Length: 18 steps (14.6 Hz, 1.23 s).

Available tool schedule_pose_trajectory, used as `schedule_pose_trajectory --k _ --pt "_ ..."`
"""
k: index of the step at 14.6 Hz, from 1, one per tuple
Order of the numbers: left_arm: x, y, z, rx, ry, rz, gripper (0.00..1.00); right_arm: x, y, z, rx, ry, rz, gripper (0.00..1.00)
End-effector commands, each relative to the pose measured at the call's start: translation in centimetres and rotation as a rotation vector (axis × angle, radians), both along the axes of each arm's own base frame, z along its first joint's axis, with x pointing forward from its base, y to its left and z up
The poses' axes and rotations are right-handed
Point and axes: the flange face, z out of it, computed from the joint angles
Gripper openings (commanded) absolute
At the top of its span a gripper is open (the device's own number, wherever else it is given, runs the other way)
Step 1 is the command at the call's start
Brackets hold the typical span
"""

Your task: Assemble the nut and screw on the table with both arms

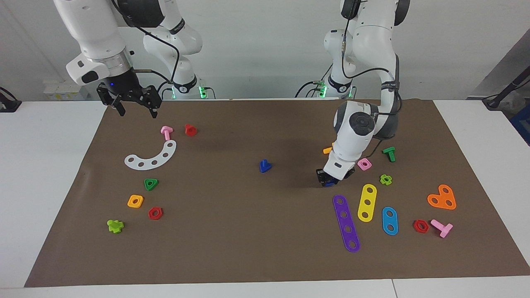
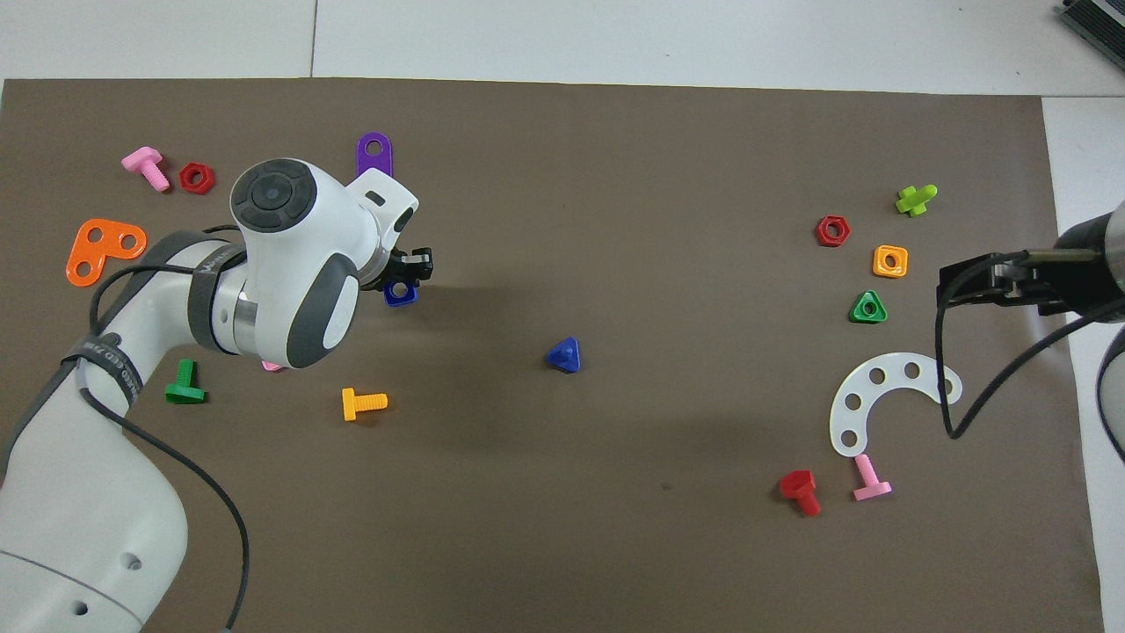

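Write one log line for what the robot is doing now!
left gripper: shut on nut | right gripper: open, waiting | screw: on mat

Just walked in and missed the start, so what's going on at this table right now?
The left hand is shut on the dark-blue square nut, low over the brown mat near the purple strip. The dark-blue triangular-headed screw sits untouched in the middle of the mat. The right hand is open, empty and raised over the mat's edge at its own end. Nut and screw are not yet joined.
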Motion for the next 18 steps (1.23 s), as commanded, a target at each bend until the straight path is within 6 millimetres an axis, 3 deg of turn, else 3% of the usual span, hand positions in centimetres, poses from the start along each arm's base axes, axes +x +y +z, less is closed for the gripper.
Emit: schedule_pose_trajectory --k 1,4,7,12,18 --pt "-1.2 -6.3 0.6 0.018 0.008 -0.026 0.38 -0.2 -0.4 0.1 0.024 0.015 0.017 0.99" --pt "-4.0 -12.6 1.5 -0.003 -0.002 0.001 0.36 -0.4 -0.4 0.0 0.025 0.013 0.013 1.00" --pt "-6.0 -16.1 1.8 -0.017 0.002 0.005 0.36 -0.4 -0.4 0.0 0.024 0.017 0.017 1.00" --pt "-7.5 -18.2 1.9 -0.043 0.018 0.008 0.34 -0.4 -0.1 0.0 0.024 0.015 0.017 1.00" --pt "-9.4 -19.5 0.6 -0.028 0.039 0.013 0.34 -0.4 0.2 0.0 0.023 0.015 0.022 1.00"
